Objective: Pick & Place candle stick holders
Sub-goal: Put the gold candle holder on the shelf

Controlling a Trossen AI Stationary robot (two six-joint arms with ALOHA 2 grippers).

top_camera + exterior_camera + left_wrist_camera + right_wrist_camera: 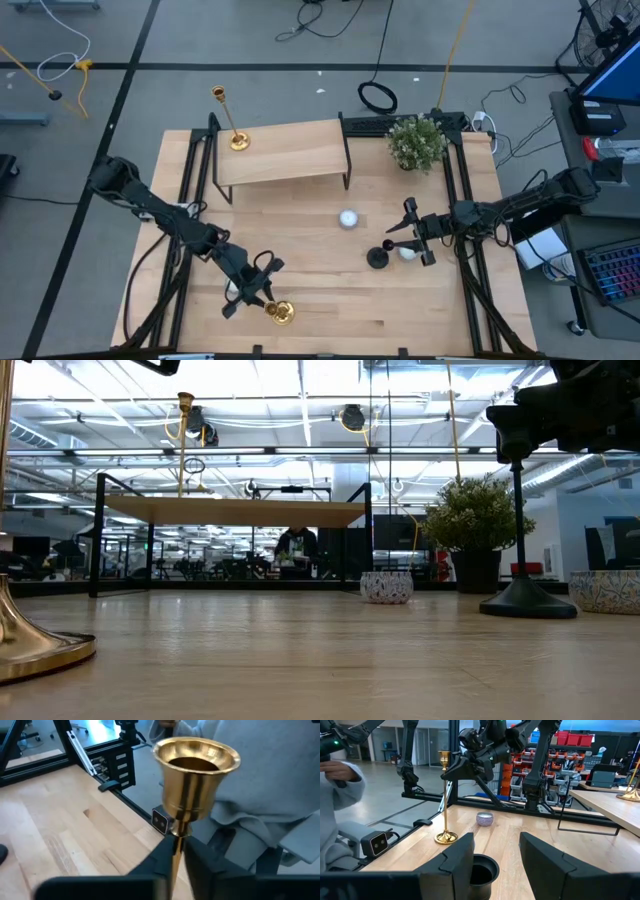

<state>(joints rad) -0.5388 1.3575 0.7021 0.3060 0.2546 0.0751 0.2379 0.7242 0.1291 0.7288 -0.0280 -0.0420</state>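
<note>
A gold candle stick holder (280, 313) stands upright with its round base (445, 838) on the table near the front edge, and my left gripper (177, 865) is shut on its stem. A second gold holder (238, 140) stands by its base on the raised wooden shelf. The black holder (378, 258) stands on its base (525, 600) at centre right. My right gripper (495, 865) is open, a finger on either side of the black holder's cup (482, 870); no touch shows. My left gripper pinches the gold holder's stem (176, 847) between its two fingers, just below the cup (196, 765). The fingers come nearly level, slanting a little down, from the table's left, and lie across the stem. The holder stays upright with its base on the table.
The shelf (285, 150) spans the far middle, with a potted plant (418, 140) to its right. A small white bowl (348, 218) sits mid-table and a white object (408, 252) lies beside the black holder. A person in grey (260, 795) is close to the near edge.
</note>
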